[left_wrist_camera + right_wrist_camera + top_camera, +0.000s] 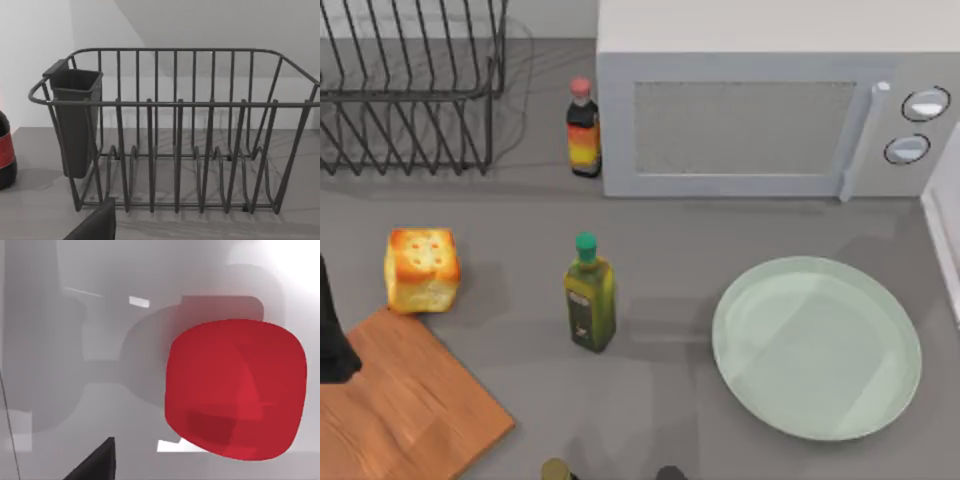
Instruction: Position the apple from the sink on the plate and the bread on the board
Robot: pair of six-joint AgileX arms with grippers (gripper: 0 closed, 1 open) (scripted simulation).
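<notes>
Apple (235, 390) close beneath right end effector

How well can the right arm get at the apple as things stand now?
Probably well. In the right wrist view the apple lies close below the camera on a pale grey surface, with nothing over or beside it. One dark fingertip shows at the frame edge, clear of the fruit.

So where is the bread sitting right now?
In the top view the bread sits on the table's left side, right at the far corner of the board, left of the green-capped oil bottle.
</notes>
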